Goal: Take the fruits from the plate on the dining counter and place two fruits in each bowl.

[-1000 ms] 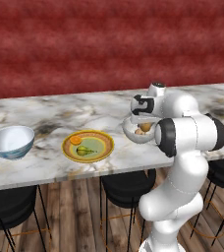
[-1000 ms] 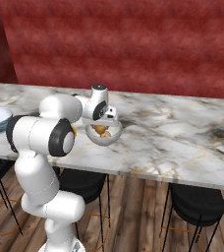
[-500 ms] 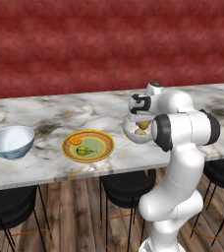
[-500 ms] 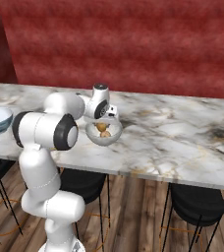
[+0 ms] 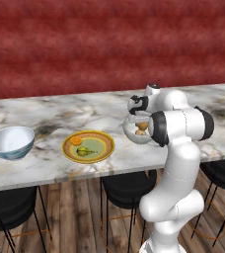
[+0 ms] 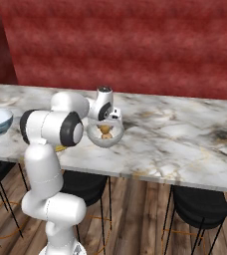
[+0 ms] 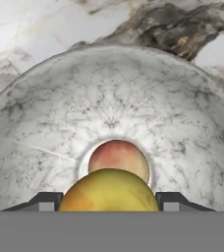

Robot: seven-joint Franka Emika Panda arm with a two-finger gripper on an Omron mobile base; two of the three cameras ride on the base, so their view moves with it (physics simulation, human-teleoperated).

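The claw [image 7: 108,203] hangs right over the speckled grey-white round bowl [image 7: 182,128] on the marble table [image 5: 45,163], gripping a round yellow-brown fruit [image 7: 108,192], I think the brown one. A pinkish-red round fruit [image 7: 118,156] already sits at the bottom. Best to let go low and centred so nothing bounces. The orange fruit [image 5: 76,141] and pear [image 5: 86,150] wait on the yellow-rimmed plate [image 5: 107,147].
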